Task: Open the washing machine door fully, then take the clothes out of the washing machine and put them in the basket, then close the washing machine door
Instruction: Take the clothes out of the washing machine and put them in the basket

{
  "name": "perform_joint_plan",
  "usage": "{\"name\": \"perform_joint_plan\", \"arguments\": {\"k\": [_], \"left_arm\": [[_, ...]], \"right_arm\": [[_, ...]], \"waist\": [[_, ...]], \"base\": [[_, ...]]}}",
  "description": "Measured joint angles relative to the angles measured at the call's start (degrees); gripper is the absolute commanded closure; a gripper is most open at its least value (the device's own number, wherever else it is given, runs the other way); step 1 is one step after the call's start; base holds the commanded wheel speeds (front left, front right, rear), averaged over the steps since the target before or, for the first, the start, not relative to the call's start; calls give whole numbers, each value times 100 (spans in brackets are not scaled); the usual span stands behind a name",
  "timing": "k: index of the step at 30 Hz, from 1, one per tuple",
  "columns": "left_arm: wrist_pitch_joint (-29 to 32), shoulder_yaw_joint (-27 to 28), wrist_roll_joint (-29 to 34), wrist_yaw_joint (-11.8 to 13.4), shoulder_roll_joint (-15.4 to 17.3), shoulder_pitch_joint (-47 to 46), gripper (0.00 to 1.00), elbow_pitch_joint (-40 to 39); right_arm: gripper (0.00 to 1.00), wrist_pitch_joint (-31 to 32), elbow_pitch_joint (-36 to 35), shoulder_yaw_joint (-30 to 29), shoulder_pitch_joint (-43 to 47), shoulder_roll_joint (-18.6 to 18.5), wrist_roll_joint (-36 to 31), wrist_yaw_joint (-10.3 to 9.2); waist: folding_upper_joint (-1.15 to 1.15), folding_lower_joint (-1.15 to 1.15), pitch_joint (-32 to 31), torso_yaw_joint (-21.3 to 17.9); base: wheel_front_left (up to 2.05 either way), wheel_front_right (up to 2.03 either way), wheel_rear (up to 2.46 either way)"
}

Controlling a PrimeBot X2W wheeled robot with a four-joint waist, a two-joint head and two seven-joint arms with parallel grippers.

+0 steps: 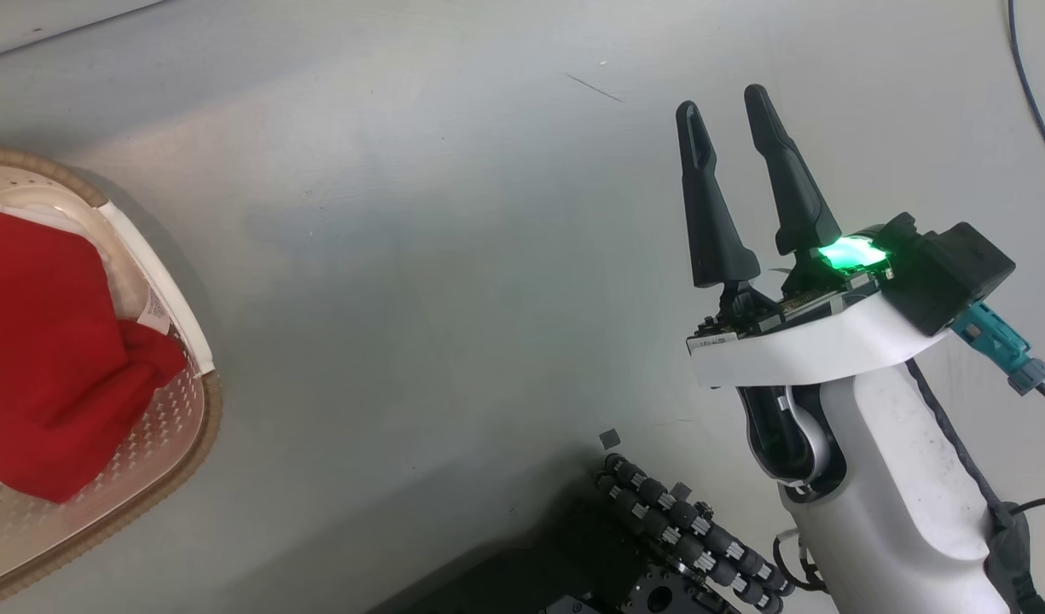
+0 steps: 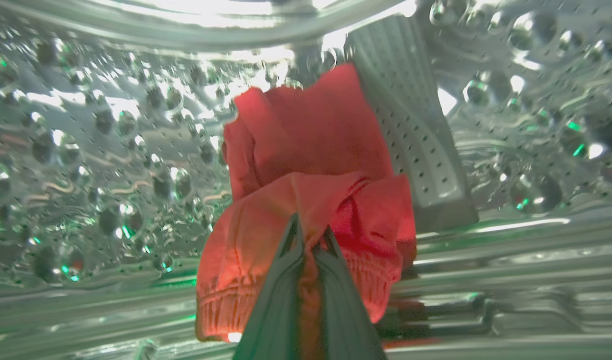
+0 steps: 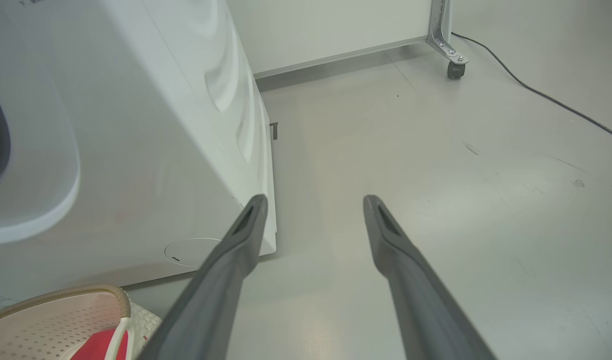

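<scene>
My left claw (image 2: 310, 227) pinches a red garment (image 2: 310, 145) inside the steel drum (image 2: 86, 150) of the washing machine (image 3: 136, 125), beside a grey perforated paddle (image 2: 410, 125). My right claw (image 1: 722, 98) hangs over the floor (image 1: 445, 213), fingers spread wide, holding nothing. More red clothes (image 1: 44, 358) lie in the basket (image 1: 208, 401), near the machine's front

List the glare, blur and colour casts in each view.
Head view: evenly lit and sharp; a green light glares behind the right gripper. Left wrist view: the steel drum throws white highlights and green glints; the left gripper, shut on the clothes, looks soft so near the lens. Right wrist view: flat light, no glare; the washing machine has bowed edges, likely wide-angle distortion.
</scene>
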Motion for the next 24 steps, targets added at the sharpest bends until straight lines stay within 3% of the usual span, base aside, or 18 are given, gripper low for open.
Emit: {"name": "perform_joint_plan", "arguments": {"k": [10, 24], "left_arm": [[-836, 0, -63, -29, -302, -13, 100, -245], [-2815, 313, -423, 147, -859, 859, 100, -456]], "right_arm": [[0, 0, 25, -255, -62, -2, -110, 24], [0, 0, 168, -593, -108, -5, -686, 83]], "waist": [[0, 0, -12, 177], [0, 0, -280, 684]], "base": [[0, 0, 0], [0, 0, 0]]}}
